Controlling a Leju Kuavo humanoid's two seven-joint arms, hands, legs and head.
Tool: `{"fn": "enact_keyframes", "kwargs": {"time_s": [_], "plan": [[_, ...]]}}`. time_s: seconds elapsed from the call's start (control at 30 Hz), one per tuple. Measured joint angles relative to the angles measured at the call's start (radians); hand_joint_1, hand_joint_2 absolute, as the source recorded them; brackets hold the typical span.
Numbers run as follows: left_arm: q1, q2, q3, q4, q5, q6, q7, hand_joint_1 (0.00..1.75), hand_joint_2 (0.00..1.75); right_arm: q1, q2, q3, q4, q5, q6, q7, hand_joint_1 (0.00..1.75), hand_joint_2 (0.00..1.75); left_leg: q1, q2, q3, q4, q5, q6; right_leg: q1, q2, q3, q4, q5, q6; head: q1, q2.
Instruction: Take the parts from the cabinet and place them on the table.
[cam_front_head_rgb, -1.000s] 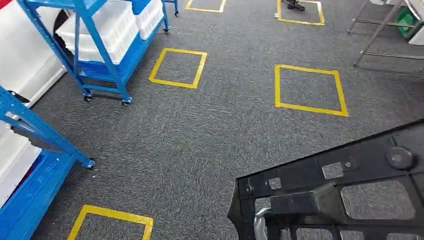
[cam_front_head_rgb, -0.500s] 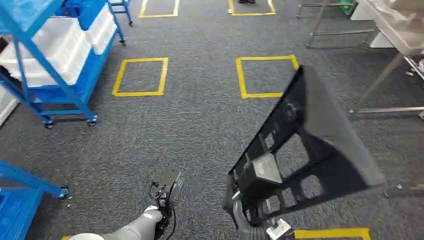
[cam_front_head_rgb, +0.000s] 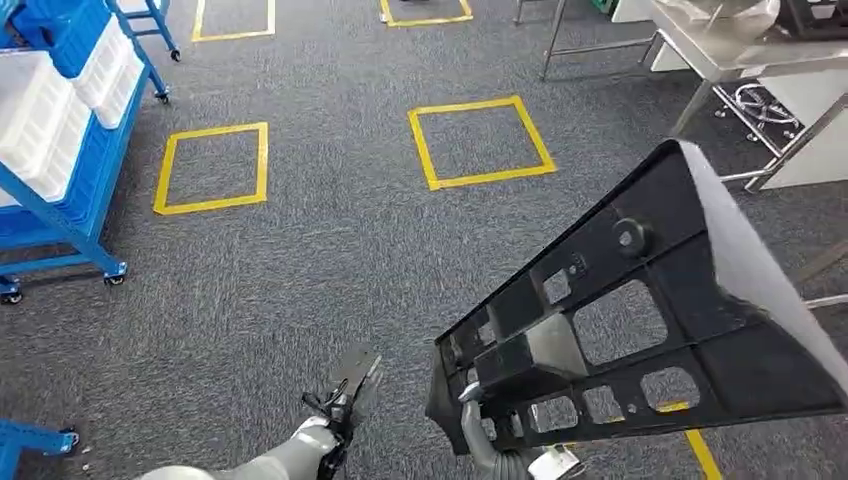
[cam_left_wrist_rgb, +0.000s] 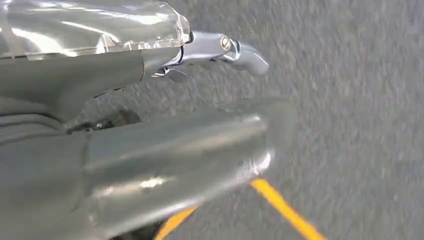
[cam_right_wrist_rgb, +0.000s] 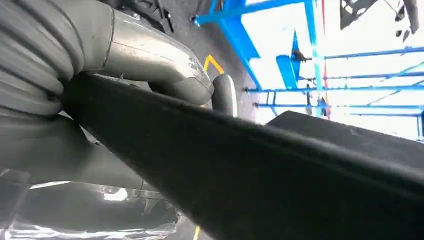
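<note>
A large black plastic panel (cam_front_head_rgb: 640, 310) with several cut-outs is held up at an angle over the carpet at the lower right. My right hand (cam_front_head_rgb: 478, 428) grips its lower left corner from underneath. In the right wrist view, the fingers (cam_right_wrist_rgb: 165, 70) wrap over the panel's dark edge (cam_right_wrist_rgb: 280, 170). My left hand (cam_front_head_rgb: 347, 388) hangs low beside the panel, apart from it and holding nothing, with its thumb (cam_left_wrist_rgb: 165, 160) apart from a finger (cam_left_wrist_rgb: 220, 50). A steel table (cam_front_head_rgb: 735, 52) stands at the far right.
A blue wheeled rack (cam_front_head_rgb: 62, 215) carrying white bins (cam_front_head_rgb: 40, 120) stands at the left. Yellow tape squares (cam_front_head_rgb: 478, 142) mark the grey carpet ahead. The table's legs (cam_front_head_rgb: 760, 180) and a cart frame reach down at the right. Blue shelving (cam_right_wrist_rgb: 280, 30) appears behind the panel.
The whole view has swung as I turn: the blue rack slid left and the steel table came nearer at the upper right. The panel stays in my right hand.
</note>
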Motion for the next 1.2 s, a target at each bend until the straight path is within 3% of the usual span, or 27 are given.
{"fn": "enact_keyframes", "kwargs": {"time_s": [0.03, 0.07, 0.1, 0.17, 0.2, 0.23, 0.37, 0.4, 0.43, 0.47, 0.53, 0.57, 0.63, 0.67, 0.7, 0.73, 0.77, 0.8, 0.87, 0.9, 0.93, 0.97, 1.03, 1.07, 1.1, 1.13, 1.2], "plan": [[0.003, 0.0, 0.0, 0.0, -0.008, -0.002, 0.0, 0.0, 0.0, 0.003, -0.002, 0.002, 0.0, 0.0, -0.004, 0.0, 1.75, 1.75, -0.001, 0.015, 0.0, 0.0, -0.002, 0.001, -0.004, -0.004, -0.035, 0.065, -0.021, 0.004, 0.0, 0.0], [0.006, 0.0, 0.001, 0.0, -0.021, 0.0, -0.004, 0.0, 0.0, 0.007, -0.004, 0.003, 0.0, 0.0, -0.01, 0.0, 1.75, 1.75, -0.001, 0.03, 0.0, 0.001, -0.004, 0.0, -0.008, -0.007, -0.052, 0.093, -0.019, 0.008, 0.0, 0.0], [0.011, 0.0, 0.003, 0.0, -0.036, 0.005, -0.01, 0.0, 0.0, 0.012, -0.006, 0.005, 0.0, 0.0, -0.018, -0.005, 1.75, 1.75, -0.001, 0.044, 0.001, 0.001, -0.006, -0.002, -0.012, -0.01, -0.04, 0.066, 0.009, 0.011, 0.0, 0.0], [0.021, -0.001, 0.003, 0.0, -0.053, -0.004, -0.014, 0.0, 0.0, 0.023, -0.01, 0.006, -0.001, 0.005, -0.032, -0.024, 1.75, 1.75, -0.001, 0.068, 0.008, 0.002, -0.014, -0.007, -0.014, -0.034, 0.056, -0.112, 0.1, 0.012, 0.001, 0.0], [0.024, -0.002, 0.003, 0.0, -0.056, -0.012, -0.014, 0.0, 0.0, 0.028, -0.011, 0.007, -0.006, 0.006, -0.037, -0.026, 1.75, 1.75, -0.003, 0.075, 0.013, 0.005, -0.019, -0.011, -0.011, -0.078, 0.108, -0.204, 0.131, 0.009, 0.001, 0.0], [0.027, -0.002, 0.0, 0.0, -0.059, -0.018, -0.015, 0.0, 0.0, 0.03, -0.012, 0.009, -0.014, 0.009, -0.043, -0.025, 1.75, 1.75, -0.009, 0.083, 0.014, 0.005, -0.023, -0.017, 0.003, -0.115, 0.117, -0.222, 0.112, 0.001, 0.0, 0.0], [0.05, -0.006, -0.024, 0.002, -0.062, -0.027, -0.046, 0.0, 0.0, 0.066, -0.014, 0.009, -0.052, 0.014, -0.055, -0.024, 1.75, 1.75, -0.011, 0.125, 0.029, 0.005, -0.035, -0.042, 0.005, -0.061, 0.113, -0.229, 0.116, -0.016, 0.0, 0.0], [0.054, -0.005, -0.031, 0.002, -0.062, -0.026, -0.053, 0.0, 0.0, 0.078, -0.013, 0.009, -0.061, 0.015, -0.055, -0.024, 1.75, 1.75, -0.003, 0.106, 0.028, 0.014, -0.049, -0.048, -0.007, -0.05, 0.122, -0.236, 0.12, -0.023, 0.0, 0.0], [0.055, -0.006, -0.038, 0.003, -0.062, -0.026, -0.058, 0.0, 0.0, 0.083, -0.013, 0.009, -0.068, 0.015, -0.054, -0.029, 1.75, 1.75, -0.002, 0.056, 0.017, 0.05, -0.076, -0.05, -0.009, -0.039, 0.124, -0.238, 0.12, -0.03, -0.005, 0.0], [0.055, -0.005, -0.047, 0.003, -0.062, -0.029, -0.058, 0.0, 0.0, 0.084, -0.013, 0.008, -0.068, 0.017, -0.053, -0.031, 1.75, 1.75, 0.001, 0.024, -0.015, 0.124, -0.118, -0.051, -0.008, -0.028, 0.123, -0.237, 0.121, -0.034, -0.008, 0.0], [0.056, -0.003, -0.058, 0.003, -0.062, -0.032, -0.054, 0.0, 0.0, 0.088, -0.013, 0.005, -0.068, 0.019, -0.052, -0.035, 1.75, 1.75, 0.002, 0.006, -0.098, 0.291, -0.185, -0.057, -0.006, 0.003, 0.123, -0.236, 0.12, -0.036, -0.012, 0.0], [0.057, -0.002, -0.065, 0.003, -0.062, -0.028, -0.061, 0.0, 0.0, 0.092, -0.013, 0.003, -0.069, 0.023, -0.052, -0.037, 1.75, 1.75, 0.002, 0.005, -0.126, 0.339, -0.19, -0.057, -0.005, 0.02, 0.123, -0.234, 0.12, -0.037, -0.012, 0.0], [0.057, 0.0, -0.082, 0.003, -0.062, -0.004, -0.086, 0.0, 0.0, 0.102, -0.012, -0.001, -0.075, 0.035, -0.052, -0.039, 1.75, 1.75, 0.003, 0.003, -0.107, 0.273, -0.124, -0.054, -0.005, 0.052, 0.124, -0.227, 0.117, -0.036, -0.012, 0.0], [0.057, 0.0, -0.092, 0.003, -0.062, 0.011, -0.105, 0.0, 0.0, 0.105, -0.011, -0.004, -0.079, 0.04, -0.05, -0.04, 1.75, 1.75, 0.004, -0.005, -0.069, 0.182, -0.07, -0.052, -0.006, 0.068, 0.124, -0.222, 0.115, -0.032, -0.013, 0.0], [0.057, 0.0, -0.103, 0.003, -0.062, 0.028, -0.128, 0.0, 0.0, 0.106, -0.009, -0.006, -0.083, 0.046, -0.039, -0.037, 1.75, 1.75, 0.008, -0.034, -0.029, 0.088, -0.021, -0.05, -0.007, 0.083, 0.122, -0.215, 0.112, -0.028, -0.012, 0.0], [0.062, 0.003, -0.11, 0.003, -0.042, 0.058, -0.151, 0.0, 0.0, 0.105, -0.005, -0.01, -0.088, 0.05, -0.017, -0.034, 1.75, 1.75, 0.012, -0.094, -0.012, 0.053, -0.038, -0.047, -0.008, 0.092, 0.117, -0.211, 0.109, -0.023, -0.011, 0.0], [0.09, 0.018, -0.098, 0.003, 0.019, 0.116, -0.194, 0.0, 0.0, 0.105, -0.004, -0.014, -0.096, 0.039, 0.012, -0.035, 1.75, 1.75, 0.014, -0.102, -0.015, 0.036, -0.033, -0.047, -0.005, 0.109, 0.111, -0.201, 0.108, -0.018, -0.011, 0.0], [0.127, 0.052, -0.066, -0.021, 0.14, 0.139, -0.263, 0.0, 0.0, 0.116, -0.006, -0.016, -0.111, 0.017, 0.045, -0.054, 1.75, 1.75, 0.009, -0.084, -0.009, 0.035, -0.034, -0.044, -0.012, 0.121, 0.11, -0.206, 0.11, -0.012, -0.009, 0.0], [0.21, 0.141, -0.055, -0.11, 0.386, 0.016, -0.333, 0.0, 0.0, 0.144, -0.021, -0.016, -0.117, -0.009, 0.052, -0.123, 1.75, 1.75, 0.008, -0.048, 0.009, 0.031, -0.036, -0.036, -0.01, 0.161, 0.111, -0.22, 0.12, 0.001, -0.011, 0.0], [0.243, 0.173, -0.077, -0.131, 0.46, -0.028, -0.343, 0.0, 0.0, 0.156, -0.029, -0.019, -0.117, -0.015, 0.051, -0.141, 1.75, 1.75, 0.025, -0.022, 0.012, 0.019, -0.029, -0.027, -0.003, 0.158, 0.107, -0.213, 0.116, 0.002, -0.013, 0.0], [0.258, 0.228, -0.102, -0.152, 0.498, -0.037, -0.345, 0.0, 0.0, 0.168, -0.036, -0.023, -0.117, -0.021, 0.051, -0.154, 1.75, 1.75, 0.023, -0.01, 0.011, 0.015, -0.025, -0.017, 0.007, 0.081, 0.094, -0.189, 0.094, 0.004, -0.006, 0.0], [0.252, 0.252, -0.116, -0.165, 0.49, -0.035, -0.344, 0.0, 0.0, 0.167, -0.043, -0.026, -0.117, -0.024, 0.051, -0.158, 1.75, 1.75, 0.016, -0.006, 0.006, 0.014, -0.022, -0.011, 0.004, 0.028, 0.066, -0.132, 0.056, 0.005, -0.001, 0.0], [0.234, 0.268, -0.128, -0.174, 0.478, -0.031, -0.343, 0.0, 0.0, 0.154, -0.044, -0.027, -0.116, -0.024, 0.052, -0.158, 1.75, 1.75, 0.007, 0.005, 0.003, 0.016, -0.022, -0.008, -0.01, -0.009, -0.001, 0.021, -0.016, 0.009, -0.003, 0.0], [0.234, 0.27, -0.135, -0.182, 0.472, -0.024, -0.344, 0.0, 0.0, 0.151, -0.045, -0.027, -0.116, -0.023, 0.055, -0.158, 1.75, 1.75, 0.006, 0.016, 0.005, 0.016, -0.024, -0.009, -0.01, -0.01, -0.03, 0.082, -0.033, 0.011, -0.002, 0.0], [0.237, 0.27, -0.15, -0.193, 0.488, -0.024, -0.348, 0.0, 0.0, 0.152, -0.048, -0.027, -0.116, -0.023, 0.061, -0.157, 1.75, 1.75, 0.006, 0.029, 0.007, 0.016, -0.026, -0.011, -0.01, -0.01, -0.038, 0.096, -0.028, 0.014, -0.001, 0.0], [0.237, 0.269, -0.174, -0.206, 0.52, -0.033, -0.35, 0.0, 0.0, 0.153, -0.05, -0.028, -0.115, -0.023, 0.072, -0.151, 1.75, 1.75, 0.007, 0.046, 0.007, 0.017, -0.027, -0.012, -0.011, -0.012, -0.022, 0.062, 0.0, 0.015, -0.002, 0.0], [0.212, 0.26, -0.231, -0.23, 0.591, -0.063, -0.351, 0.0, 0.0, 0.147, -0.054, -0.034, -0.112, -0.025, 0.092, -0.145, 1.75, 1.75, 0.007, 0.067, 0.008, 0.018, -0.03, -0.016, -0.009, -0.033, 0.067, -0.103, 0.08, 0.008, 0.0, 0.0]]}}
